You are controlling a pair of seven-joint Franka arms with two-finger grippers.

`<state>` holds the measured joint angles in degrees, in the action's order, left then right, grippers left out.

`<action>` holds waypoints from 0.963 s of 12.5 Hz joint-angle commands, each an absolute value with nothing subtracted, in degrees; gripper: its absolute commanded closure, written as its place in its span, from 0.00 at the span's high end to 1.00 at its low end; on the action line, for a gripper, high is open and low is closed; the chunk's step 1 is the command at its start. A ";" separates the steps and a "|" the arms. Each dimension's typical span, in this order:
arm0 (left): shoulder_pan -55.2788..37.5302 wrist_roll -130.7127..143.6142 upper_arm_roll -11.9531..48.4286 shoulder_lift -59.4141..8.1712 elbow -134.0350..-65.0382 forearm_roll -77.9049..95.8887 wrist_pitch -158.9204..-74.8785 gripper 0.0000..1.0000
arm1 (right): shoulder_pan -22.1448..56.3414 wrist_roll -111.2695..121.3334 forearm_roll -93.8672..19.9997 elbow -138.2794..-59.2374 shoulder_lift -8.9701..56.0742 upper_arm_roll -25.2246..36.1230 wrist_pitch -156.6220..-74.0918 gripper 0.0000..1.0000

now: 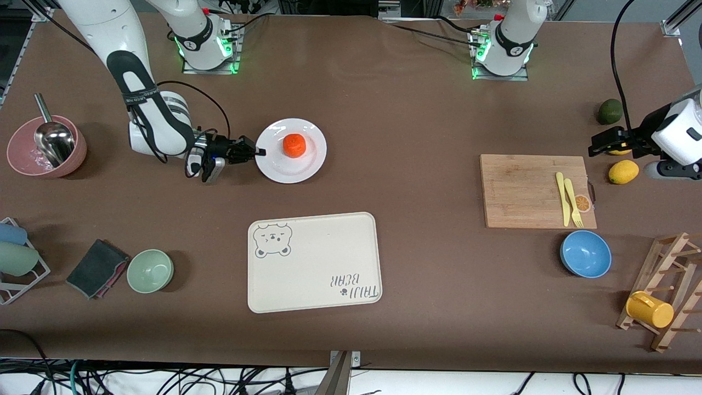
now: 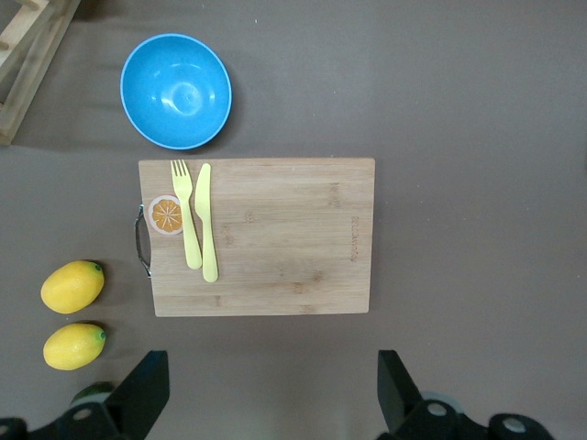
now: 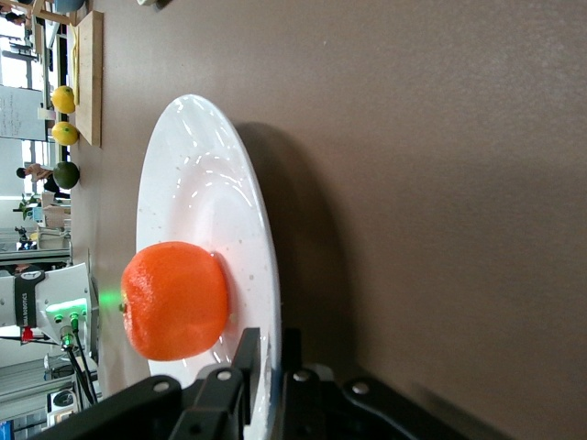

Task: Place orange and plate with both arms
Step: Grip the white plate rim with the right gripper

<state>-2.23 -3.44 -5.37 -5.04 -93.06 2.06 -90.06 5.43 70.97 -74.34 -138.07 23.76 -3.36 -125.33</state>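
The orange (image 1: 294, 145) sits in the middle of the white plate (image 1: 290, 170), which lies on the table toward the right arm's end. My right gripper (image 1: 260, 151) is low at the plate's edge, one finger above the rim and one beneath it, closing on the rim. The right wrist view shows the orange (image 3: 174, 300) on the plate (image 3: 202, 183), with the right gripper (image 3: 271, 357) closing on the rim. My left gripper (image 1: 600, 144) waits in the air over the lemons, open and holding nothing. In the left wrist view the left gripper (image 2: 272, 385) hangs above bare table beside the cutting board.
A cream bear tray (image 1: 312, 263) lies nearer the camera than the plate. A wooden cutting board (image 1: 526, 189) with a yellow fork and knife, a blue bowl (image 1: 586, 253), lemons (image 1: 623, 171) and an avocado (image 1: 610, 111) are at the left arm's end. A pink bowl (image 1: 46, 147) and a green bowl (image 1: 150, 270) are at the right arm's end.
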 commanded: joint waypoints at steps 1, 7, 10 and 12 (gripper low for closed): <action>-2.29 -4.57 -5.45 -5.45 -91.67 0.88 -89.03 1.00 | 5.19 73.04 -75.94 -138.60 23.91 -3.87 -125.86 0.12; -2.29 -4.39 -5.45 -5.45 -91.76 0.88 -89.03 1.00 | 5.10 73.21 -75.94 -138.60 24.43 -3.87 -126.04 0.01; -2.29 -4.40 -5.45 -5.45 -91.76 0.88 -89.03 1.00 | 5.10 73.30 -76.03 -138.52 24.70 -3.87 -126.04 0.00; -2.29 -4.39 -5.45 -5.45 -91.76 0.88 -89.03 1.00 | 5.10 73.21 -76.55 -138.34 24.70 -3.87 -126.30 0.00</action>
